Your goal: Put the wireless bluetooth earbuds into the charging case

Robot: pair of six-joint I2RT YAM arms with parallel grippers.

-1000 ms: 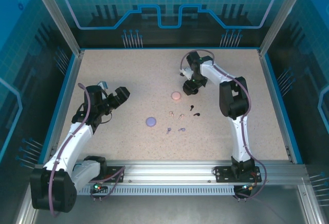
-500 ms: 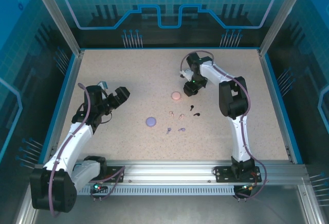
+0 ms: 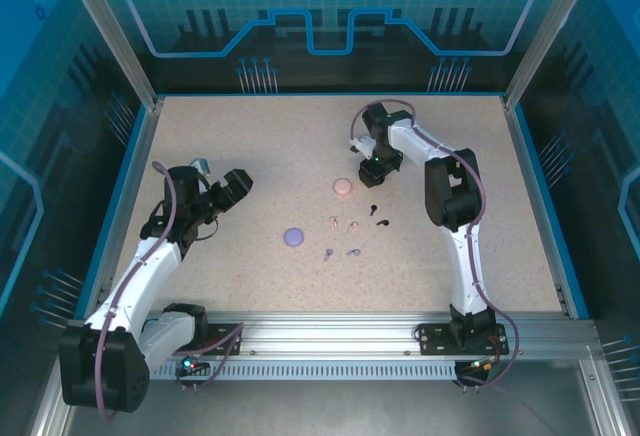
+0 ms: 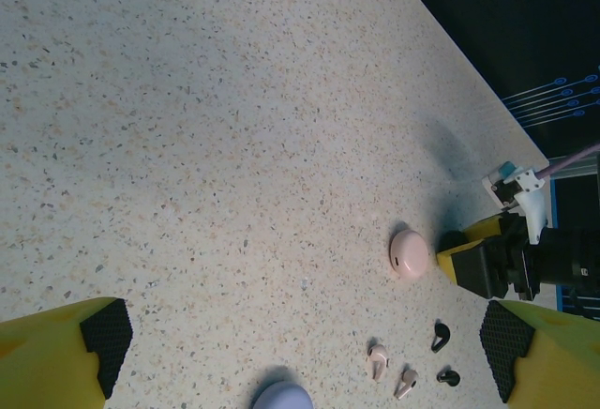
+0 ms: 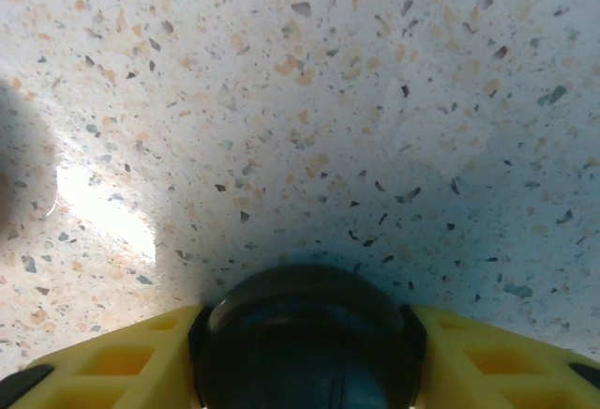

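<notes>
Over the last second the right claw [image 3: 372,168] has drawn its yellow fingers in around the glossy black round charging case [image 5: 305,339]. The arm itself has hardly shifted in the overhead view. In the wrist view the dark pads now sit against both flanks of the case's dome, so I read the claw as clenched on it, though the squeeze may not be finished. That suggests the black case is being secured first, probably so it can be placed or opened. No earbud has gone into any case yet.

The six tiny stemmed earbuds all lie loose on the speckled beige desk [image 3: 250,136], on the near side of the right claw towards the arm bases. The black pair [image 3: 378,215] is closest to it, the pink pair [image 3: 342,224] is further to its left, and the lilac pair [image 3: 340,252] is nearest the bases. A pink round case [image 3: 342,187] sits just beside the claw on its left, closed. A lilac round case [image 3: 293,237] lies well apart from it, beyond the pink pair.

The right arm reaches far out, elbow raised and forearm continuing outward and to the left, with the wrist pitched down so the claw meets the desk. The left claw [image 3: 238,184] is unchanged. It hangs released and spread wide, grasping nothing, aimed towards the earbuds.
</notes>
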